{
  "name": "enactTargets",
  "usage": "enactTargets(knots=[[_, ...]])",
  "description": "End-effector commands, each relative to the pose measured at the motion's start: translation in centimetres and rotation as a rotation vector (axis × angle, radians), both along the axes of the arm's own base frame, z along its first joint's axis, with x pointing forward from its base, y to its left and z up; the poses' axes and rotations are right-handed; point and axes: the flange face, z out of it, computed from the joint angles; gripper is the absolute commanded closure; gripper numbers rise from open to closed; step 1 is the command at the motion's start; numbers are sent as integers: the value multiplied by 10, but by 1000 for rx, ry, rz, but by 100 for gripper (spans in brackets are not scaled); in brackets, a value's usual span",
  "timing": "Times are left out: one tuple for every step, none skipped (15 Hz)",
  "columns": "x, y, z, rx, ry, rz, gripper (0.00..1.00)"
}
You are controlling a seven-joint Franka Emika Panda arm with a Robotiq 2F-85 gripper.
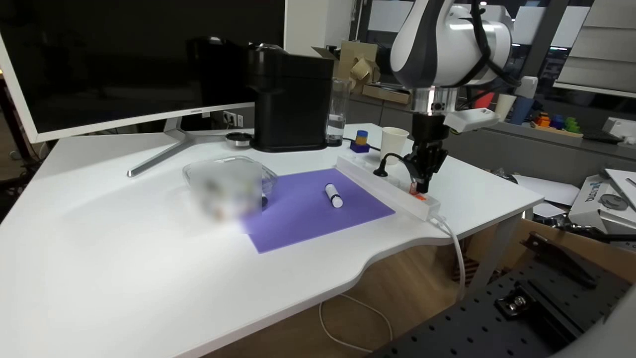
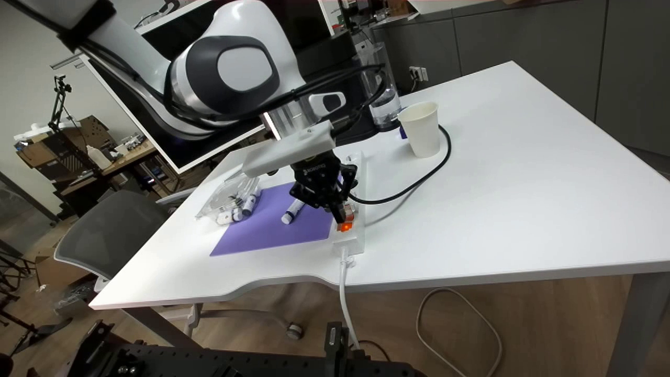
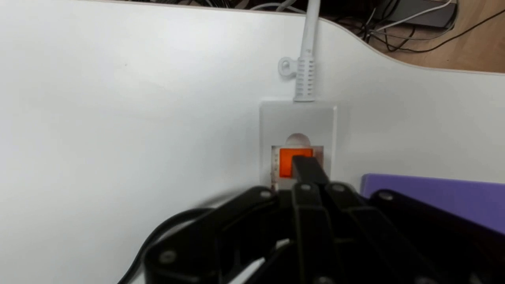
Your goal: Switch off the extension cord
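The extension cord [image 1: 365,180] is a long narrow white power strip lying on the white table along the purple sheet. It also shows in an exterior view [image 2: 349,242] and in the wrist view [image 3: 296,120]. Its red-orange switch [image 3: 285,162] looks lit in an exterior view [image 2: 345,226]. A black plug [image 1: 380,170] sits in the strip, and a white cable [image 3: 310,33] leaves its end. My gripper [image 3: 309,167] is shut and empty, pointing down. Its fingertips are at the switch and hide part of it in the wrist view. I cannot tell whether they touch it.
A black plug cord [image 2: 413,188] curves beside the strip, close to the gripper. A paper cup [image 2: 422,131] stands near the strip's far end. A small white cylinder [image 1: 333,194] lies on the purple sheet [image 1: 298,209]. A transparent box [image 1: 238,164] and a black machine [image 1: 295,99] stand farther off.
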Motion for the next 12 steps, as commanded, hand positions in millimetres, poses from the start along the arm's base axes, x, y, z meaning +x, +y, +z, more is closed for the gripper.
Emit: enactTargets(knots=[[12, -3, -5, -12, -1, 28, 100], [13, -2, -6, -13, 2, 34, 100], [13, -2, -8, -13, 6, 41, 100], [13, -2, -10, -14, 9, 44, 100], [13, -2, -12, -12, 12, 47, 100], [13, -2, -13, -12, 15, 49, 100], [12, -2, -14, -13, 15, 53, 100], [12, -1, -14, -14, 15, 60, 100], [11, -1, -14, -18, 13, 68, 100], [11, 0, -15, -20, 11, 72, 100], [10, 0, -16, -21, 11, 73, 100], [9, 1, -16, -22, 5, 76, 100]])
